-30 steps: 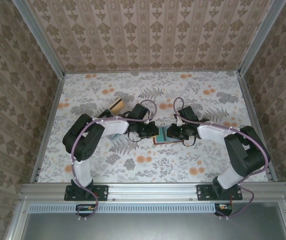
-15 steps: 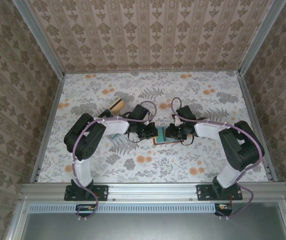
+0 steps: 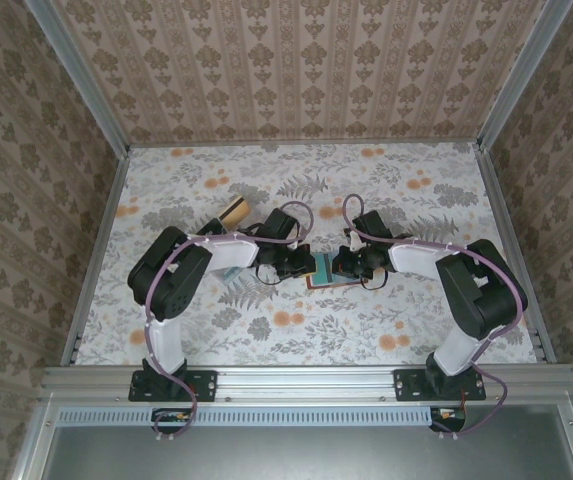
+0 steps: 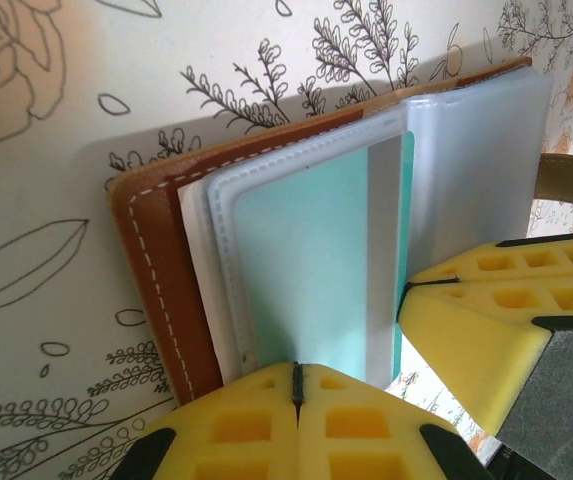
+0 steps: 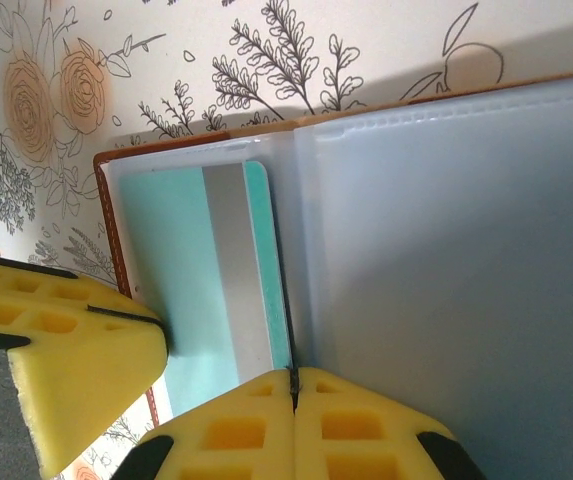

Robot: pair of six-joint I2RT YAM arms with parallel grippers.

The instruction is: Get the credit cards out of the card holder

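The reddish-brown card holder (image 3: 323, 277) lies open on the floral table between my two grippers. Its stitched leather edge (image 4: 151, 290) frames clear pockets. The teal-green card (image 4: 306, 260) with a grey stripe sits in one pocket, its stripe side poking past the pocket's mouth (image 5: 256, 260). My left gripper (image 4: 297, 370) is shut at the pocket's closed edge, pinching the holder. My right gripper (image 5: 292, 375) is shut with its seam on the card's exposed edge. In the top view the left gripper (image 3: 306, 268) and right gripper (image 3: 338, 268) almost touch. The orange-tan card (image 3: 232, 210) lies on the table behind the left arm.
The holder's leather strap with a snap (image 4: 571, 180) sticks out past the clear pockets. Patterned walls and metal rails (image 3: 96, 250) enclose the table. Open tabletop spreads toward the back (image 3: 366, 170) and the front (image 3: 296, 335).
The right arm has shifted slightly left, closing in on the card holder. The left arm and the holder have hardly moved.
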